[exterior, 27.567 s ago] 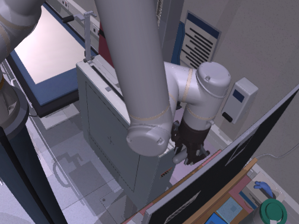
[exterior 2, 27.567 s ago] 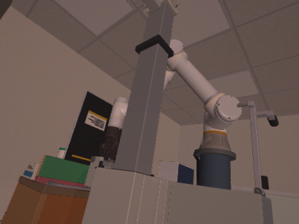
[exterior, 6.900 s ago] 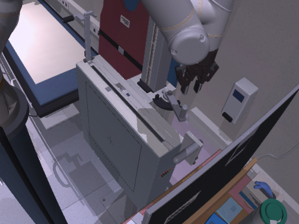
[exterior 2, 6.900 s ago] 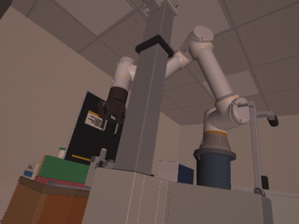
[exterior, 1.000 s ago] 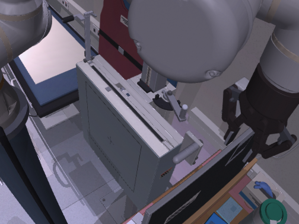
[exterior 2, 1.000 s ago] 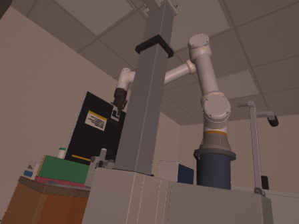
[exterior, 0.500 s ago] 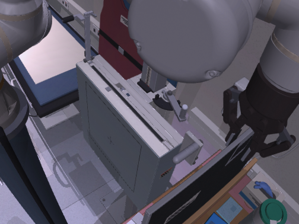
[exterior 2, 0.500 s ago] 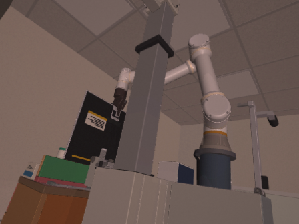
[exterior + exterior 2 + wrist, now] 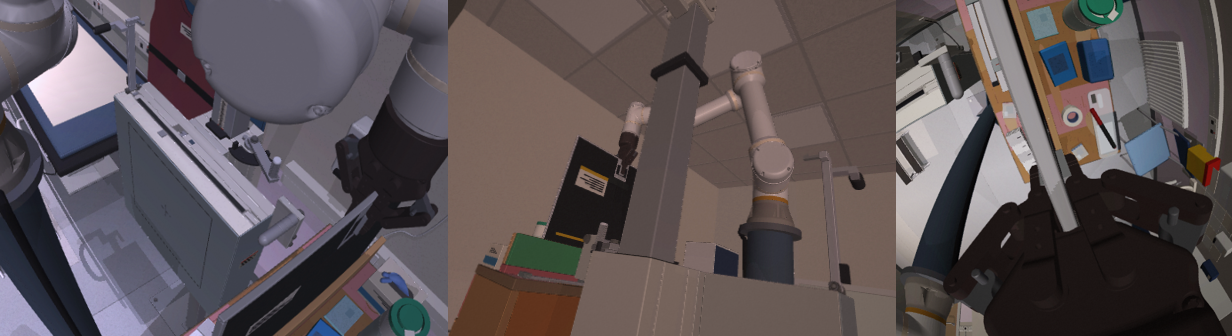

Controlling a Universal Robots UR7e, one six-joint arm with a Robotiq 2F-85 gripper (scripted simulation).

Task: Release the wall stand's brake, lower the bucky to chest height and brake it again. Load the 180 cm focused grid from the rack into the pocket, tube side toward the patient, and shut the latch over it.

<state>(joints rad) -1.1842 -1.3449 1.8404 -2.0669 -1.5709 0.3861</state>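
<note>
My gripper [image 9: 386,209] is clamped on the top corner of the black focused grid [image 9: 306,275], which stands upright in the wooden rack at the lower right. From the wrist camera the grid's grey top edge [image 9: 1029,111] runs away from my fingers [image 9: 1054,173] over the rack. Its labelled face [image 9: 590,197] shows a white and yellow sticker. The grey bucky [image 9: 178,195] stands to the left of the rack, its long top pocket slot [image 9: 191,153] open. A brake lever [image 9: 264,162] with a round knob sits behind the bucky, and a cylindrical handle [image 9: 280,226] juts from its near corner.
The wall stand's column [image 9: 668,165] rises above the bucky. A blue patient table [image 9: 75,111] lies at the far left. The rack's tray [image 9: 1069,84] carries blue blocks, a tape roll, a pen and a green-lidded jar [image 9: 409,316].
</note>
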